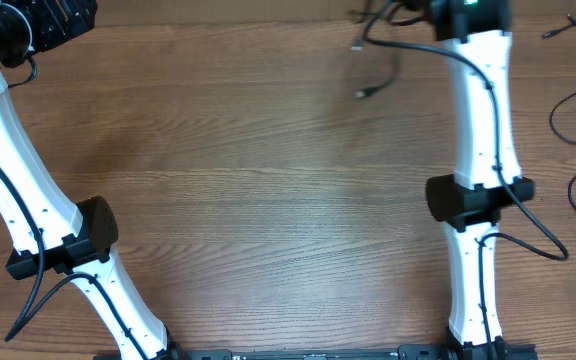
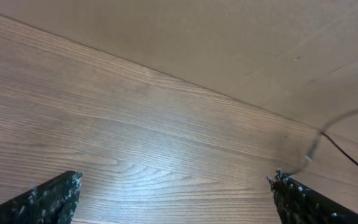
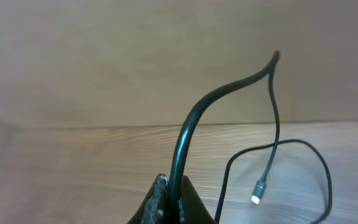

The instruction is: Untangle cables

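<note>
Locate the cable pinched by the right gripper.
Right wrist view: the cable rises from the shut right gripper, plug dangling. Overhead, it sits at the top, just left of the right arm.

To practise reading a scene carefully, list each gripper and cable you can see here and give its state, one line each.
left gripper: open, nothing between its fingers.
right gripper: shut on the held cable.
held cable: pinched, arching up from the gripper, plug end dangling.
loose cables: lying slack on the table, apart from both grippers.
</note>
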You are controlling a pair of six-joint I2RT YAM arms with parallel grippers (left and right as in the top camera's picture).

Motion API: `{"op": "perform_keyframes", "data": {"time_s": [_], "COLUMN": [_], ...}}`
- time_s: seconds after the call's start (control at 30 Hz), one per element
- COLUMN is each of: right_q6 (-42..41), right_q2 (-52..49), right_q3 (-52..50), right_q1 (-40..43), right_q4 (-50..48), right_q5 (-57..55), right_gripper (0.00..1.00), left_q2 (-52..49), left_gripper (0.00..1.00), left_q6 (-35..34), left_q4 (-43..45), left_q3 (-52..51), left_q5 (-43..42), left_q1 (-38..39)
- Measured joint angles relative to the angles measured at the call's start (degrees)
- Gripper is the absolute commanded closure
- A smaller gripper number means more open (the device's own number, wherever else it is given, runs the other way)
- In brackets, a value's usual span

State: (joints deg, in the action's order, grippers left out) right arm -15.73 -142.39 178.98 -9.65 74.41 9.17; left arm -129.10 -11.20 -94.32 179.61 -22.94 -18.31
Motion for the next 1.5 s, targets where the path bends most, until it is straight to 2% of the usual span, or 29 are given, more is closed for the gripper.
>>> {"op": "perform_keyframes", "data": {"time_s": [0.23, 0.4, 0.6, 0.87, 1.1, 1.27, 1.37, 1.5], "right_q6": [0.79, 0.76, 0.79, 1.29, 2.80, 4.02, 4.17, 3.43], "right_q2": [0.90, 0.90, 0.90, 1.29, 8.59, 22.73, 32.85, 40.48], "right_q3": [0.13, 0.15, 0.15, 0.15, -0.72, -10.51, -23.15, -39.91], "right_q1": [6.93, 10.27, 13.99, 17.90, 18.45, 21.68, 25.22, 29.59], "right_q4": [14.49, 22.91, 22.91, 22.88, 22.88, 22.69, 22.51, 21.51], "right_q5": [-5.55, -15.65, -21.20, -21.84, -21.42, -21.46, -21.59, -21.59], "right_gripper": [0.96, 0.96, 0.96, 0.96, 0.96, 0.96, 0.96, 0.96], "left_q2": [0.00, 0.00, 0.00, 0.00, 0.00, 0.00, 0.00, 0.00], "left_gripper": [0.00, 0.00, 0.00, 0.00, 0.00, 0.01, 0.00, 0.01], "left_q6": [-0.52, -0.63, -0.66, -0.68, -2.51, -3.52, -4.24, -5.25], "left_q4": [0.55, 1.73, 3.69, 4.59, 7.80, 9.73, 10.58, 11.39], "left_q3": [0.00, 0.00, 0.00, 0.00, 0.00, 0.00, 0.00, 0.00], "left_q5": [-0.11, -0.42, -0.42, -0.44, -0.44, -0.44, -0.44, -0.42], "left_q1": [2.25, 5.20, 8.41, 11.52, 11.85, 11.85, 11.85, 11.85]}}
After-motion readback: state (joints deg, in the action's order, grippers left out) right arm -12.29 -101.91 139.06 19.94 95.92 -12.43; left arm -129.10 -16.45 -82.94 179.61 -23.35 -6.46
